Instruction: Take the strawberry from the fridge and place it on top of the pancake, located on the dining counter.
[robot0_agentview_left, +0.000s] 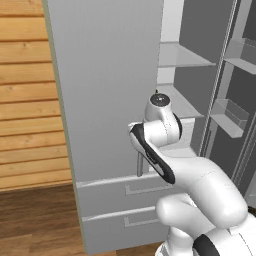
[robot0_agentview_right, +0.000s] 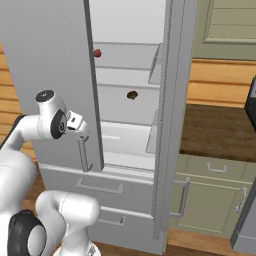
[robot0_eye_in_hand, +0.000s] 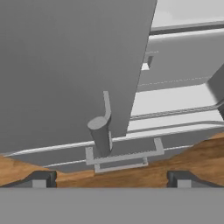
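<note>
The fridge (robot0_agentview_right: 45, 50) stands with its left door shut and its right door swung open, showing pale shelves. The strawberry (robot0_agentview_right: 97, 52) is a tiny red fruit on an upper shelf, just past the edge of the shut door. My gripper (robot0_eye_in_hand: 111, 180) is open and empty, with its fingertips (robot0_eye_in_hand: 43, 179) spread wide. It hovers in front of the shut left door, close to that door's vertical bar handle (robot0_eye_in_hand: 101, 135), which also shows in the right base view (robot0_agentview_right: 82, 152). The strawberry is well above and to the right of my hand. The pancake and the dining counter are out of view.
A small dark brown lump (robot0_agentview_right: 132, 95) lies on the shelf below the strawberry. Two drawers with bar handles (robot0_agentview_right: 100, 187) sit under the doors. The open right door (robot0_agentview_right: 172, 115) juts toward me. A brown-topped counter on pale green cabinets (robot0_agentview_right: 215, 130) is to the right.
</note>
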